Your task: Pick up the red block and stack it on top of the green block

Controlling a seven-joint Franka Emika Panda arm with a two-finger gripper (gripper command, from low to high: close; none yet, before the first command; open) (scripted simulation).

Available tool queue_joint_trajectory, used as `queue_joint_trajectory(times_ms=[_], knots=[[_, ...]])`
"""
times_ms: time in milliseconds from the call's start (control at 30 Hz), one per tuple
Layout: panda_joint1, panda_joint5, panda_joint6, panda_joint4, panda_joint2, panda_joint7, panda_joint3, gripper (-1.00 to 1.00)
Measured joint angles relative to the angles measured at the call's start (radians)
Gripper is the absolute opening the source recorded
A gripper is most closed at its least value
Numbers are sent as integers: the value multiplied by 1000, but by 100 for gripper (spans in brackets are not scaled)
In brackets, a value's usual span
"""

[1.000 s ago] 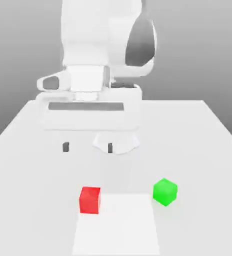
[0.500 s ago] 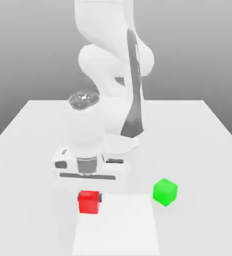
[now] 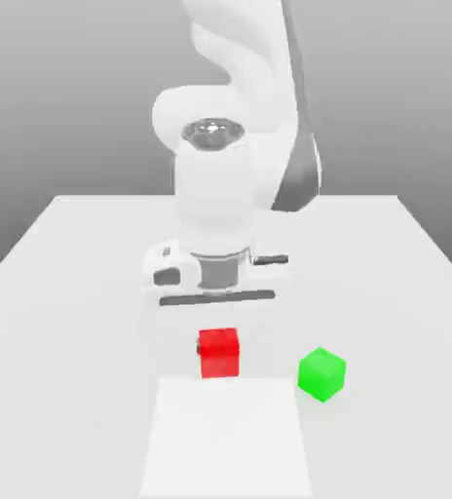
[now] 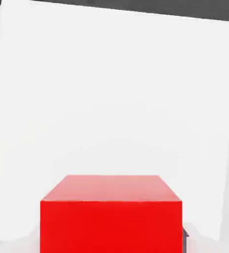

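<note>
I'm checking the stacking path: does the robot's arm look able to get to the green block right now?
Probably yes: nothing visible stands between the red block, held in the tool, and the green block, though it would likely need lifting above it.

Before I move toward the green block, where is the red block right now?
In the exterior view, the red block is in the gripper, to the exterior view's left of the green block.

Pale table: white rectangle; green block near it, toward exterior view's right.
</note>
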Motion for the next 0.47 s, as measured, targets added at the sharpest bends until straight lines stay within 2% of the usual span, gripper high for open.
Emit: queue_joint_trajectory(times_ms=[167,367,400,467], knots=[[173,26,-34,-31,-65,-92,108,-100],[173,-38,153,-26,128,-56,117,-100],[165,-59,185,-25,161,-41,119,100],[160,-59,184,-25,161,-41,119,100]])
